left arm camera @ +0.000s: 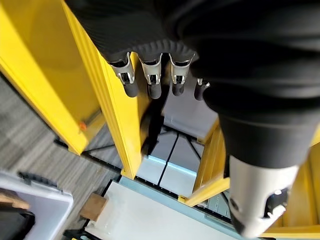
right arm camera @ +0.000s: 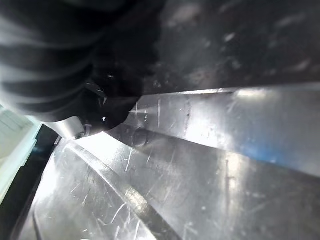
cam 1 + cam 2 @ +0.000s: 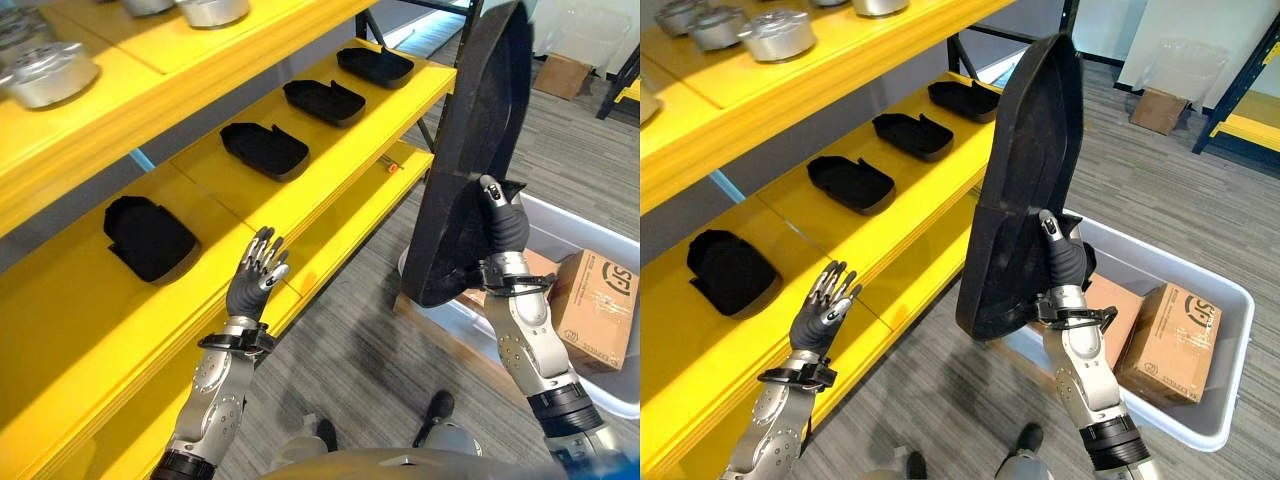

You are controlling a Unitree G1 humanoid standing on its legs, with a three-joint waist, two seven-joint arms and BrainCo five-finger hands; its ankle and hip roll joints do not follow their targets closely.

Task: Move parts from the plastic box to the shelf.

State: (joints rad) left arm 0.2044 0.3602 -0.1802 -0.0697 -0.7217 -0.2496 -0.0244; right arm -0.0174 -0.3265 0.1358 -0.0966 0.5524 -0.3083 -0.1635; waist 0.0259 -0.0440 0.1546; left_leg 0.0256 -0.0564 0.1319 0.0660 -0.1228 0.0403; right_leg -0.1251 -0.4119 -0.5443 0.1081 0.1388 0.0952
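At the far left, a yellow shelf (image 3: 330,205) carries a row of four black moulded parts (image 3: 264,148) on its middle level, while round metal parts (image 3: 777,35) sit on the level above. The robot's left hand (image 3: 256,275) is raised in front of the shelf's edge, fingers (image 3: 262,251) straight and spread, grasping nothing; the nearest black part (image 3: 148,236) lies just beyond the fingertips, apart from them. In the left wrist view the same hand (image 1: 210,55) shows its fingers extended toward the yellow shelf boards.

To the right, the right hand (image 3: 1064,258) clasps a large black panel (image 3: 1025,180) by its right side edge, thumb pressed on the near face and the fingers wrapped behind. The panel stands almost upright, tilted slightly, its top rising well above the fingers and close to the shelf's middle level. In the right wrist view its scratched, glossy black surface (image 2: 210,165) lies right against the hand.

Below and behind the right hand sits the grey plastic box (image 3: 1215,300) on the floor, holding a cardboard carton (image 3: 1168,340) just right of the wrist.
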